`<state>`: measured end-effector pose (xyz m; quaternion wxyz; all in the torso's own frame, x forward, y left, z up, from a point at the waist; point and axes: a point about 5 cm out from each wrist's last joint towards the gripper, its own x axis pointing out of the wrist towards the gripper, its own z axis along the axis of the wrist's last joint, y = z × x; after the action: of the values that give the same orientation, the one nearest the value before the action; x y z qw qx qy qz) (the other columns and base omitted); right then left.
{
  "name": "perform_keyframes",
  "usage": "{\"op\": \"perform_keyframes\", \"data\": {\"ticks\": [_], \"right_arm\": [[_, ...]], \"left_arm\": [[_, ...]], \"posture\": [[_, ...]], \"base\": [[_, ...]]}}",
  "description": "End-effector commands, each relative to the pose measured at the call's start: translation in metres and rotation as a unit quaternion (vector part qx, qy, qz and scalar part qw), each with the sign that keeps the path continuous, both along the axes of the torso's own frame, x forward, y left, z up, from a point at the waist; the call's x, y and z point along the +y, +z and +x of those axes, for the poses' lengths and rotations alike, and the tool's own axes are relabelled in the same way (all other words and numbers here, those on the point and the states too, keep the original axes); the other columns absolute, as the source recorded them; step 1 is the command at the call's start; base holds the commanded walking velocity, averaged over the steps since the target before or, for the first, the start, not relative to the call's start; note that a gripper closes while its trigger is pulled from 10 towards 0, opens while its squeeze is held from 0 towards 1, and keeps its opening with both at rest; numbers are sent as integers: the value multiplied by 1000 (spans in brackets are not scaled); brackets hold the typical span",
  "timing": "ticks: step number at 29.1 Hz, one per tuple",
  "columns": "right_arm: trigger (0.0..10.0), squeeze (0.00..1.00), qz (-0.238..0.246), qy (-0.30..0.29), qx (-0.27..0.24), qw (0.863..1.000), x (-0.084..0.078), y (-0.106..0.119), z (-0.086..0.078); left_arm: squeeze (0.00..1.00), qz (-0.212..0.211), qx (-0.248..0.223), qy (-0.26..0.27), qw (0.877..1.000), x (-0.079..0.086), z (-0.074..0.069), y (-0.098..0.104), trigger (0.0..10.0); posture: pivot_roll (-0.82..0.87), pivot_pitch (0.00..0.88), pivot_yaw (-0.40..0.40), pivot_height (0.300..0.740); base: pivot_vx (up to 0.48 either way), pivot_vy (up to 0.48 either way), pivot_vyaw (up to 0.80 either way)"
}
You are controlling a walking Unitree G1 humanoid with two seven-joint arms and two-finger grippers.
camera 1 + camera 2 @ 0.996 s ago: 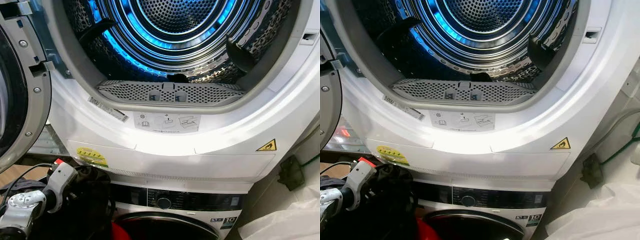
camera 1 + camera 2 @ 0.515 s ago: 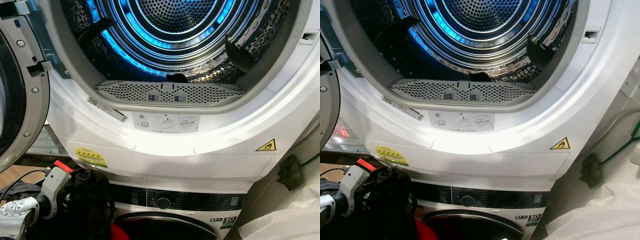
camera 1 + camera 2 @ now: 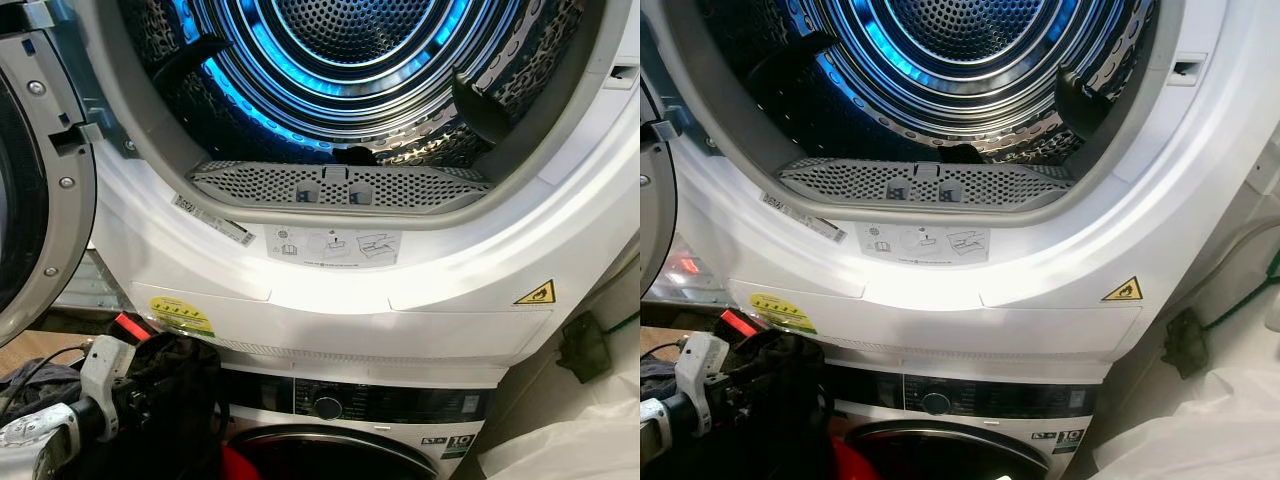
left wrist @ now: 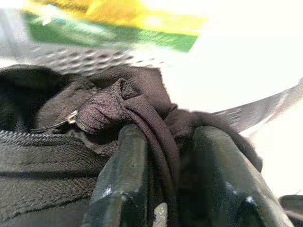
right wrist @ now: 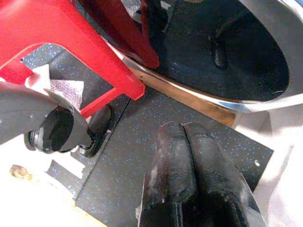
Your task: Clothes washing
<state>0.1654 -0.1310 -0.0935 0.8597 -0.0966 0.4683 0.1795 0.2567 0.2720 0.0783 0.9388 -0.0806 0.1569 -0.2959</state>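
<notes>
My left gripper [image 4: 165, 189] is clamped on a dark, ribbed knit garment with a metal zip [image 4: 109, 113], the bunched fabric pinched between its fingers [image 4: 120, 179]. In the head views that bundle [image 3: 170, 400] hangs low on my left, in front of the lower machine. My right gripper [image 5: 189, 175] hangs idle over dark speckled flooring, its fingers pressed together on nothing. The blue-lit perforated steel dryer drum [image 3: 350, 60] lies above and to the right of the held garment, its mouth open. I judge the next move to be a lift up and rightward.
</notes>
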Motion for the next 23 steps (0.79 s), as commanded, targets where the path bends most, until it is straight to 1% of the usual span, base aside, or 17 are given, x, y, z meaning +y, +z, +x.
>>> {"op": "perform_keyframes", "data": {"ticks": [1, 4, 6, 9, 12, 14, 15, 16, 17, 19, 20, 21, 22, 23], "right_arm": [[10000, 0, 3, -9, 4, 1000, 1, -1, -1], [10000, 0, 3, -10, 4, 1000, 1, -1, -2], [10000, 0, 4, -12, 5, 1000, 1, -1, -2], [10000, 0, 5, -14, 6, 1000, 1, -1, -2], [10000, 0, 6, -15, 6, 1000, 2, -1, -2], [10000, 0, 7, -16, 7, 1000, 2, -1, -3], [10000, 0, 7, -16, 7, 1000, 2, -1, -3], [10000, 0, 6, -16, 7, 1000, 2, -1, -3], [10000, 0, 6, -16, 7, 1000, 2, -1, -3], [10000, 0, 6, -16, 7, 1000, 2, -2, -3], [10000, 0, 7, -16, 8, 1000, 2, -2, -3], [10000, 0, 7, -16, 8, 1000, 2, -2, -3], [10000, 0, 7, -16, 8, 1000, 2, -2, -3], [10000, 0, 7, -15, 8, 1000, 3, -2, -4]], "left_arm": [[0, -22, -12, -12, 1000, -4, 0, 8, 0], [0, -35, -14, -20, 999, -8, -2, 12, 0], [0, -39, -9, -38, 998, -13, -6, 14, 0], [0, -45, -3, -53, 998, -17, -10, 15, 0], [0, -62, 3, -56, 997, -19, -16, 19, 0], [0, -83, 9, -74, 994, -23, -24, 24, 0], [0, -83, 9, -74, 994, -23, -24, 24, 0], [0, -87, 22, -95, 991, -24, -37, 27, 0], [0, -87, 22, -95, 991, -24, -37, 27, 0], [0, -83, 32, -102, 991, -21, -48, 28, 0], [0, -82, 35, -103, 991, -20, -51, 28, 0], [0, -78, 45, -103, 991, -16, -61, 30, 0], [0, -78, 45, -103, 991, -16, -61, 30, 0], [0, -65, 54, -102, 991, -13, -66, 30, 0]], "posture": [[121, 0, 47, 740], [120, 0, 50, 740], [120, 0, 51, 740], [120, 0, 51, 740], [120, 0, 53, 740], [115, 0, 57, 740], [115, 0, 57, 740], [110, 0, 61, 740], [110, 0, 61, 740], [110, 0, 63, 740], [110, 0, 63, 740], [110, 0, 63, 740], [110, 0, 63, 740], [113, 0, 64, 740]], "base": [[0, 0, 0], [0, 0, 0], [0, 0, 0], [0, 0, 0], [0, 0, 0], [0, 0, 0], [0, 0, 0], [0, 0, 0], [0, 0, 0], [0, 0, 0], [0, 0, 0], [0, 0, 0], [0, 0, 0], [0, 0, 0]]}}
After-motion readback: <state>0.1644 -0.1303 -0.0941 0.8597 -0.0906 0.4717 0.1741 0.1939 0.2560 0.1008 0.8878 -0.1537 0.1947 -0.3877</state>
